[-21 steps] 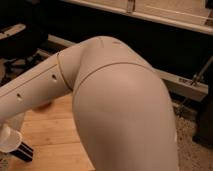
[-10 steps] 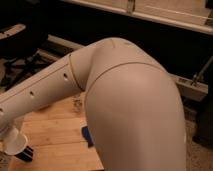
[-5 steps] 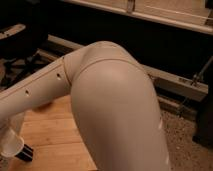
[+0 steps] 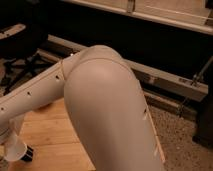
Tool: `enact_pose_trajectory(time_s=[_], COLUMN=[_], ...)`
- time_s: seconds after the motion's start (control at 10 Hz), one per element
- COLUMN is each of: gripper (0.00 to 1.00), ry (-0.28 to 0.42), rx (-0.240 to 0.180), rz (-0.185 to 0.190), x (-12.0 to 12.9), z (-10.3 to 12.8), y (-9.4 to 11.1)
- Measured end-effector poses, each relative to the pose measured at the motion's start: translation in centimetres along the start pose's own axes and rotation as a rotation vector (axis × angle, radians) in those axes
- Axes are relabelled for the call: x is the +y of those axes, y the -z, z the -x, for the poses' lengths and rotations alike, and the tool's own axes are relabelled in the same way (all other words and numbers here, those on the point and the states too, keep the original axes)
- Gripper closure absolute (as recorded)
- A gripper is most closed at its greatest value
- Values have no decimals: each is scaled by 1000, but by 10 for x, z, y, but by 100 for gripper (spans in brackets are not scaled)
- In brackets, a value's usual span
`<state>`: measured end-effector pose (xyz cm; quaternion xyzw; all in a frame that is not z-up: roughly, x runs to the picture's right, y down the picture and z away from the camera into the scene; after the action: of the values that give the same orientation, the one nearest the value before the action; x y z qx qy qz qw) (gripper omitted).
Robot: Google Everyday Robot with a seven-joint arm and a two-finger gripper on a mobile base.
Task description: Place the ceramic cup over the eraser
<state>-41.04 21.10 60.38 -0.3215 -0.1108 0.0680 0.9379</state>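
Grip first: the gripper sits at the lower-left edge, right above the ceramic cup, and it is shut, though whether it is clamped on the cup I cannot tell. The cup hangs or stands just beside the eraser, a dark block low on the wooden table (contact between the two is unclear). I judge the cup light, rigid, smooth and chippable; hold it across its tapered wall near the rim. The eraser looks small and easily nudged. The arm's elbow hides most else.
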Motion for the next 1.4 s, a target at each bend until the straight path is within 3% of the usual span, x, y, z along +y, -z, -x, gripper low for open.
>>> enact_pose_trajectory(time_s=[0.5,0.6,1.3,1.4], gripper=[99,94,25,20], ry=[4,6,-4,2], rx=[-52,-54,-46,-39], rz=[-36,-38,-23,-21], x=[-4,-3,-3,-4], z=[-6,-7,-8,-8], y=[-9,-10,-29,-31])
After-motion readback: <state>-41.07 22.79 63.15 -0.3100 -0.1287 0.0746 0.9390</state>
